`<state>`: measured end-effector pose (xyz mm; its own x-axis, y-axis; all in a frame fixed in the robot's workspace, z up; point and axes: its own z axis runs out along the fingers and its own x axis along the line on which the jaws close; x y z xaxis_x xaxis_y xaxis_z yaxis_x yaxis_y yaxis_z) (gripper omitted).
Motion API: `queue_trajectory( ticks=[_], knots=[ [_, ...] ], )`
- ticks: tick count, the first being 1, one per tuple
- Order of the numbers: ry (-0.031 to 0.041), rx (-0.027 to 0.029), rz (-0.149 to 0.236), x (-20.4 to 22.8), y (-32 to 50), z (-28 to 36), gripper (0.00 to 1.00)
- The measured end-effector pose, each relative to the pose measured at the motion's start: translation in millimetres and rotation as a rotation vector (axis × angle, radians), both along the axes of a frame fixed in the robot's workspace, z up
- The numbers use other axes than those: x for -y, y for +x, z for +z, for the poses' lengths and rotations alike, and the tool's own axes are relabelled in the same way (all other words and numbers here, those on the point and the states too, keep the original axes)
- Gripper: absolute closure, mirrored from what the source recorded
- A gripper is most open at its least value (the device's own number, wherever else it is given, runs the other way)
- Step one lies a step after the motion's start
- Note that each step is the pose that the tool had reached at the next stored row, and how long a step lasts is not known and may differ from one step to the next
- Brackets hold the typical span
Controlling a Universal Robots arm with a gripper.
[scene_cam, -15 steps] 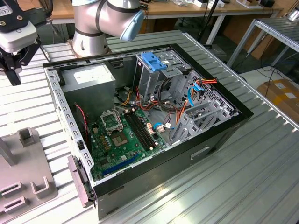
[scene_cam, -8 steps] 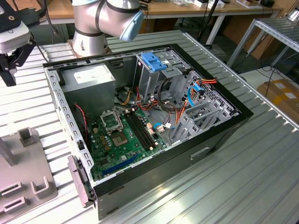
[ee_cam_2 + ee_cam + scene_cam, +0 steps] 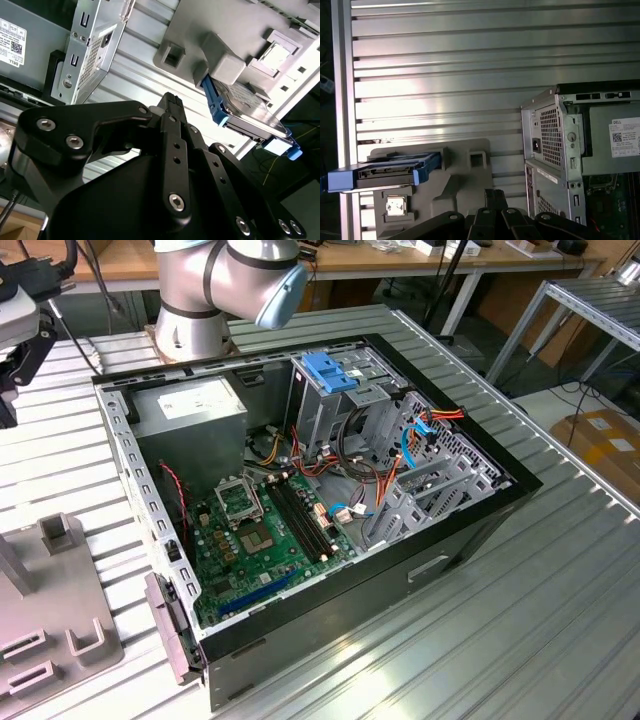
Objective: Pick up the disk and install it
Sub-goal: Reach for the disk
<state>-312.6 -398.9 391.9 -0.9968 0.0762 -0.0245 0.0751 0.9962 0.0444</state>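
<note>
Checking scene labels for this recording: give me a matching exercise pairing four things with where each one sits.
Things:
1. disk
2. power-supply box
3. motherboard
4. blue handle

Places:
A. atop the drive cage
B. on the grey holder, outside the computer case
C. flat on the case floor
D. in a case corner, white label up

Pairs: 1-B, 2-D, 3-C, 4-A

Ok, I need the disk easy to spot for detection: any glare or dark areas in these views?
First wrist view: glare band on the ribbed table, disk evenly lit; second wrist view: sheen on the disk's top, dark end effector in front; exterior view: even light, case interior shaded.
</note>
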Motion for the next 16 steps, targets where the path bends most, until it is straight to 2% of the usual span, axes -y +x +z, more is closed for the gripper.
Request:
queue_trajectory(
  ticks=[8,16],
  knots=[
    [0.0,0.0,0.0,0.0,-13.8,-0.1,0.89],
    [0.0,0.0,0.0,0.0,-23.4,-0.1,0.89]
  ],
)
